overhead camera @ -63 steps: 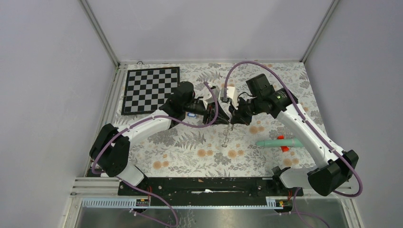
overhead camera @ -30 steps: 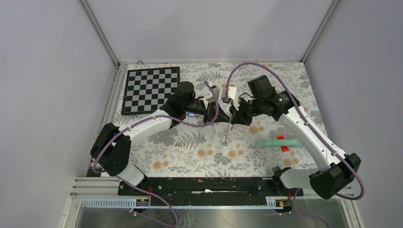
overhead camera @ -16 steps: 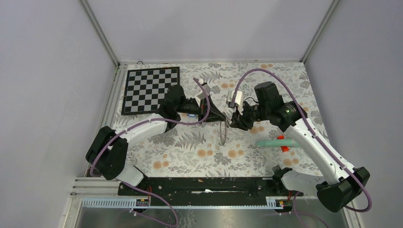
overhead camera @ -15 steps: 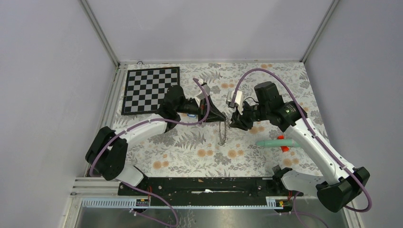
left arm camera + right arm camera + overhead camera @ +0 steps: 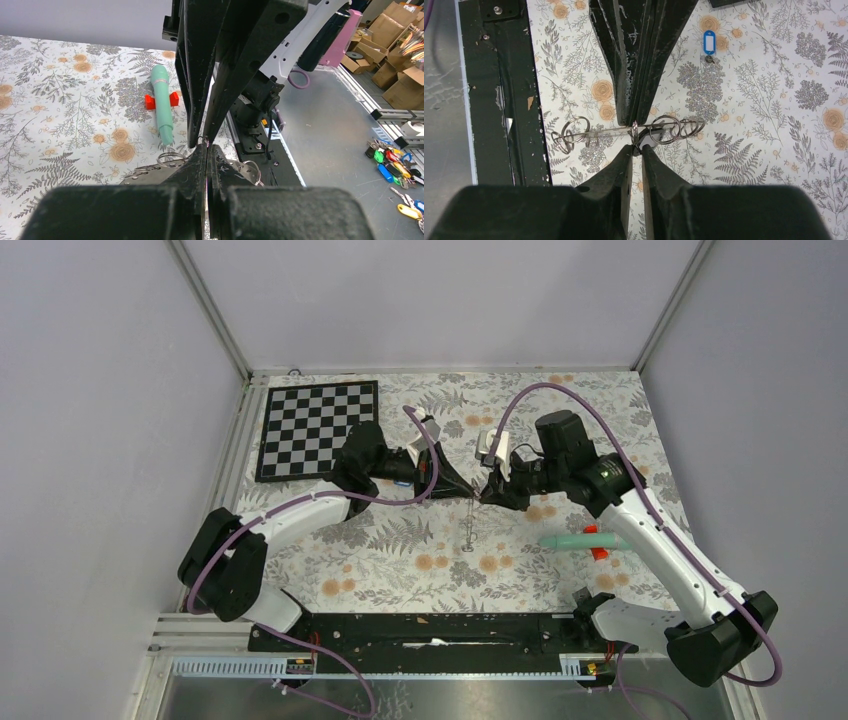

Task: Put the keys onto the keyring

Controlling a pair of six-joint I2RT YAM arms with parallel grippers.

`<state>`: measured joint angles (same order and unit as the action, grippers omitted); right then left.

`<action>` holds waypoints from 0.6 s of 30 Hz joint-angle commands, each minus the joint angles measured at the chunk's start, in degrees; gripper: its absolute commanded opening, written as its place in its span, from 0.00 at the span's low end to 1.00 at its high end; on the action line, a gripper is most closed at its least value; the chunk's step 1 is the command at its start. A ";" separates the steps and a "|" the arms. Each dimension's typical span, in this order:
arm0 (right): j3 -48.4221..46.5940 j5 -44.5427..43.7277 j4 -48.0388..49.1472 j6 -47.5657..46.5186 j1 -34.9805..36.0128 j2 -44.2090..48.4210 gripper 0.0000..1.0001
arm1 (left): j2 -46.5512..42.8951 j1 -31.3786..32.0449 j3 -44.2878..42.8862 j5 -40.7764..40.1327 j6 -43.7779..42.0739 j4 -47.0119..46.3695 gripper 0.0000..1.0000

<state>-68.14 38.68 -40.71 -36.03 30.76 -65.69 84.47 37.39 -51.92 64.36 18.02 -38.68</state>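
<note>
The keyring (image 5: 469,525) hangs edge-on above the middle of the cloth, a thin grey hoop with several small wire rings on it. My left gripper (image 5: 468,492) is shut on its upper edge. In the left wrist view the gripper (image 5: 206,146) pinches it, with the flat hoop (image 5: 150,171) spreading to both sides. From the opposite side my right gripper (image 5: 636,148) meets the keyring (image 5: 599,131), its tips almost closed right at the hoop. The blue key (image 5: 709,42) lies on the cloth, by my left wrist (image 5: 403,481).
A chequered board (image 5: 318,428) lies at the back left. A teal stick (image 5: 585,539) with a red piece (image 5: 599,552) lies on the right of the cloth, also in the left wrist view (image 5: 161,102). A black rail (image 5: 430,630) runs along the near edge.
My right jaws opened and are closing again at the hoop. The right wrist moved right and the left wrist drew back left. The hoop turned from a visible oval to edge-on.
</note>
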 commanded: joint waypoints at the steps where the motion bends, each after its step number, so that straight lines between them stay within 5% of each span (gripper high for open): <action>1: 1.20 2.32 2.25 -0.99 0.44 0.47 0.17 | -2.16 -0.03 -0.24 1.93 0.47 -4.81 0.00; 9: 3.18 3.89 4.14 -0.10 0.44 0.51 0.07 | -2.02 -0.03 0.26 2.35 3.03 -8.13 0.00; 18: 4.28 4.90 6.56 2.60 0.37 0.66 0.11 | -1.66 -0.03 1.44 2.20 5.01 -10.90 0.00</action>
<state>-64.07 42.65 -36.47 -34.94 30.76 -65.67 84.47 37.39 -50.50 65.39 21.78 -42.63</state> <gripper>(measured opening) 0.084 0.010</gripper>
